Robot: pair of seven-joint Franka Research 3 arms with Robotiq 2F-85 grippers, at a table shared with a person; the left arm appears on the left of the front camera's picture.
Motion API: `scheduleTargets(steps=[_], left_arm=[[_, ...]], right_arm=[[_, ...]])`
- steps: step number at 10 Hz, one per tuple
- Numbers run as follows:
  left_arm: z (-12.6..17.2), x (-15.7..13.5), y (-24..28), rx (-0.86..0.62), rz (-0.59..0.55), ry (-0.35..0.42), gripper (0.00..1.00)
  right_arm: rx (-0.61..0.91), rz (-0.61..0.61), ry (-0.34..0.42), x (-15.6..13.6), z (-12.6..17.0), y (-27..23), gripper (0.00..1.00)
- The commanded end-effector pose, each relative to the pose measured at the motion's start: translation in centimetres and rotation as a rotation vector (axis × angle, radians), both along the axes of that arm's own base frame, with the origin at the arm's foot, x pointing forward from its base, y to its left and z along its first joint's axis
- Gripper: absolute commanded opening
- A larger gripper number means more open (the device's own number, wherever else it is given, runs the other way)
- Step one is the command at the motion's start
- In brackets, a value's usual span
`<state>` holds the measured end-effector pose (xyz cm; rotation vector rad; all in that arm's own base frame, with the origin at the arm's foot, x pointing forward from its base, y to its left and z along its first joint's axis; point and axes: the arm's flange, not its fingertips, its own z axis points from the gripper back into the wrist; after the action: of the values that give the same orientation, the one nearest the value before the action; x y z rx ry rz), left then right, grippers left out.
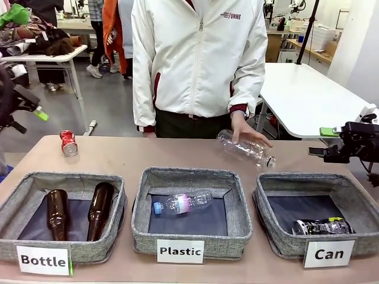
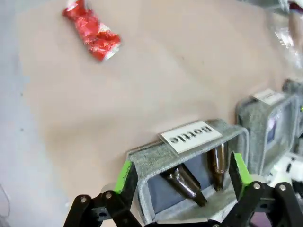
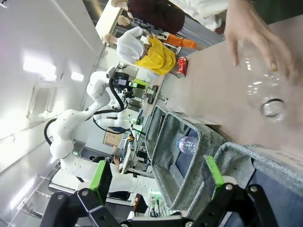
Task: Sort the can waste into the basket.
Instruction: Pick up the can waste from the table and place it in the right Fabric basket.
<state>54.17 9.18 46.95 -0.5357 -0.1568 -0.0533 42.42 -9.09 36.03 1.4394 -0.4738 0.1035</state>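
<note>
**Plainly, both claws gape: one can in the basket, one out on the table**

Seen from its wrist, the left claw (image 2: 181, 172) has its two green-padded fingers spread wide with nothing between them. Just beyond its fingertips, framed by the two fingers, sits the "Bottle" basket (image 2: 151, 161) with two brown glass bottles (image 2: 184, 183) lying inside. The crushed red can (image 2: 92, 30) lies on its side on the bare tan table (image 2: 165, 80). It is well ahead of this claw, off toward the finger at the picture's left, and touches nothing else. In the front view that can lies below the claw and to its right, past the far rim of the "Bottle" basket.

The right claw (image 3: 156, 172) is parted just as widely and also holds nothing. In the front view it hangs at the table's right edge, above the far right corner of the "Can" basket (image 1: 308, 177). The dark blue-black can (image 1: 323, 226) lies on its side on that basket's dark lining. It is close behind the near wall that carries the label, below the claw and a little to its left.

Farther ahead of the right claw's fingers, the person's hand (image 3: 255, 38) rests on a clear plastic bottle (image 3: 265, 90) lying on the table beyond the baskets. Between the other two baskets, the "Plastic" basket (image 1: 183, 176) holds a second clear bottle (image 1: 182, 203).
</note>
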Motion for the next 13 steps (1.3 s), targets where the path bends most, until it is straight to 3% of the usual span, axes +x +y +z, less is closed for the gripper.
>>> scheduleTargets(steps=[1, 3, 5, 8, 13], left_arm=[[-1.4, 6.1, -2.1, 0.106, 0.209, 0.084, 1.00], [-3.0, 11.7, -2.5, 0.142, 0.291, 0.123, 1.00], [-5.4, 14.9, -1.9, 0.147, 0.369, 0.171, 1.00], [-10.3, 16.3, -0.5, 0.185, 0.448, 0.245, 1.00], [-15.8, 18.2, -1.2, 0.236, 0.480, 0.219, 1.00]], right_arm=[[0.000, 0.004, -0.025, -0.4, 0.2, 0.1, 1.00], [0.000, 0.004, -0.025, -0.4, 0.2, 0.1, 1.00], [0.000, 0.004, -0.025, -0.4, 0.2, 0.1, 1.00], [0.000, 0.004, -0.025, -0.4, 0.2, 0.1, 1.00], [0.000, 0.004, -0.025, -0.4, 0.2, 0.1, 1.00]])
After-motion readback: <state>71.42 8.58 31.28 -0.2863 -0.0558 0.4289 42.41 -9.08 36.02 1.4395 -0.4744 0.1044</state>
